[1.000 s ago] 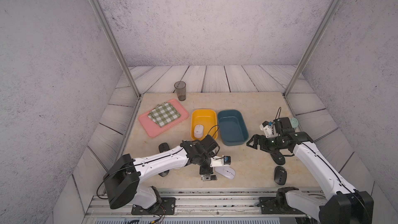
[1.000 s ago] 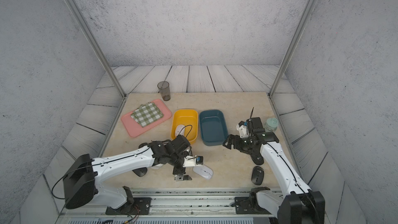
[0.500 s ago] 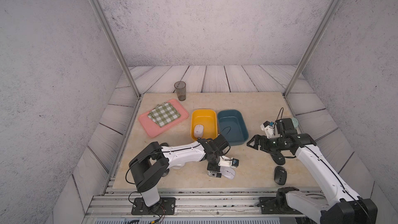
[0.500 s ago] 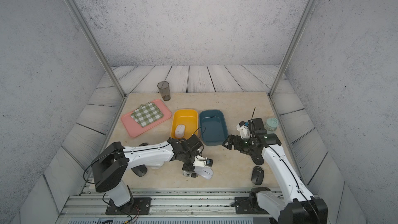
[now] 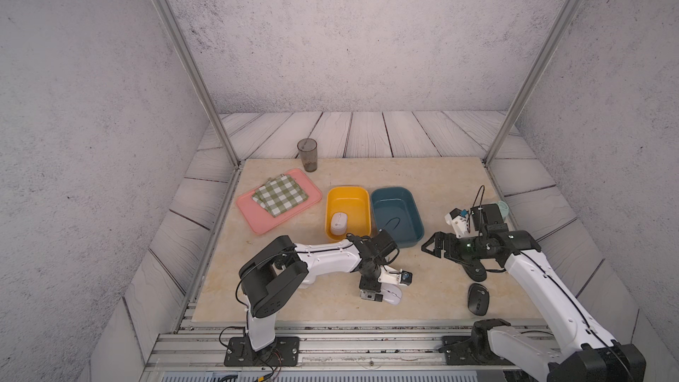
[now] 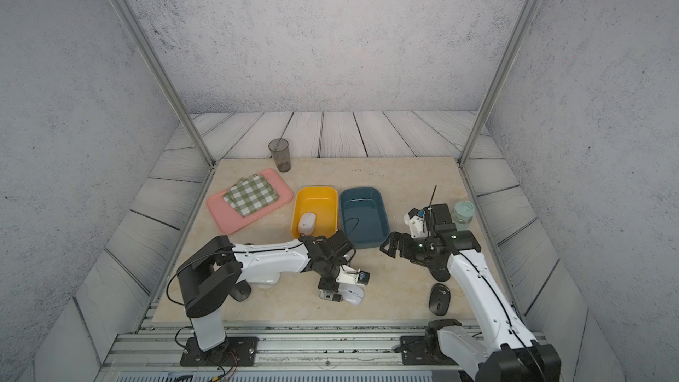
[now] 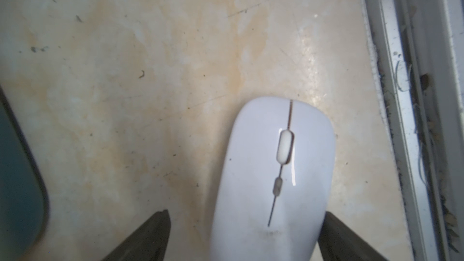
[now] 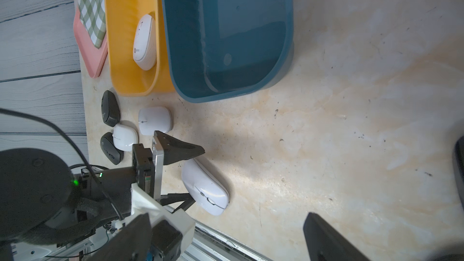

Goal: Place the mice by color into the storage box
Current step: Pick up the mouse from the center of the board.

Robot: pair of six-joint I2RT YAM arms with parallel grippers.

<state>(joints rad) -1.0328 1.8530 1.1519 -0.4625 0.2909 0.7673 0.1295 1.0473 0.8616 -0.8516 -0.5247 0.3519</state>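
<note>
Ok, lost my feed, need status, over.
Left gripper open, fingers astride white mouse, not closed. Right gripper open, empty, by blue bin. Second white mouse in yellow bin. Nothing blocking.

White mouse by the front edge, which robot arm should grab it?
The left arm. Its open left gripper sits around the white mouse, one finger on each side. The right gripper, also open, hovers farther off, nearer a black mouse.

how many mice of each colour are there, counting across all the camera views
white mice: 4 (one in the yellow bin, three on the table)
black mice: 4 (all on the table)
total: 8
</note>
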